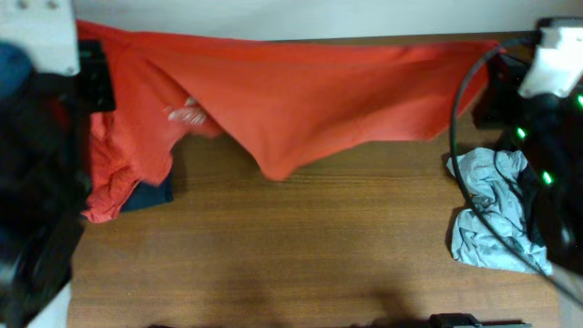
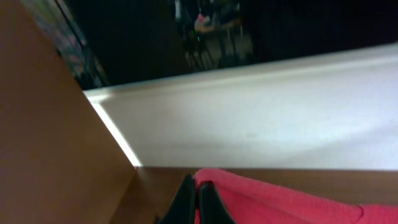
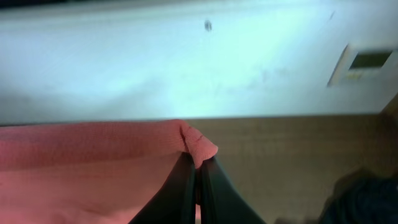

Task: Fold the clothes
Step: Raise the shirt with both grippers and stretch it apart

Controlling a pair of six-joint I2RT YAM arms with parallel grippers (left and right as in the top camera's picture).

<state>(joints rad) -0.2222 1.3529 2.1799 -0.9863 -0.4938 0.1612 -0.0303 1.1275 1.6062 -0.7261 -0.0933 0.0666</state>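
Overhead, I see a brown wood-grain table [image 1: 301,264] against a pale wall [image 1: 319,18]. The red-orange T-shirt [image 1: 346,91] hangs stretched along the far edge and sags to a soft point over mid-table. Its white print [image 1: 187,114] is creased near the left. At left the shirt's crumpled end hangs over a navy garment [image 1: 150,194]. A rumpled grey-blue garment [image 1: 492,219] sits at right, well apart.

On my left wrist view, the left gripper [image 2: 198,190] has its dark fingers pinched together on the shirt's edge, with smooth white wall beyond.

On my right wrist view, the right gripper [image 3: 198,177] is clamped on a bunched corner of the knit cloth, bare wood beside it.
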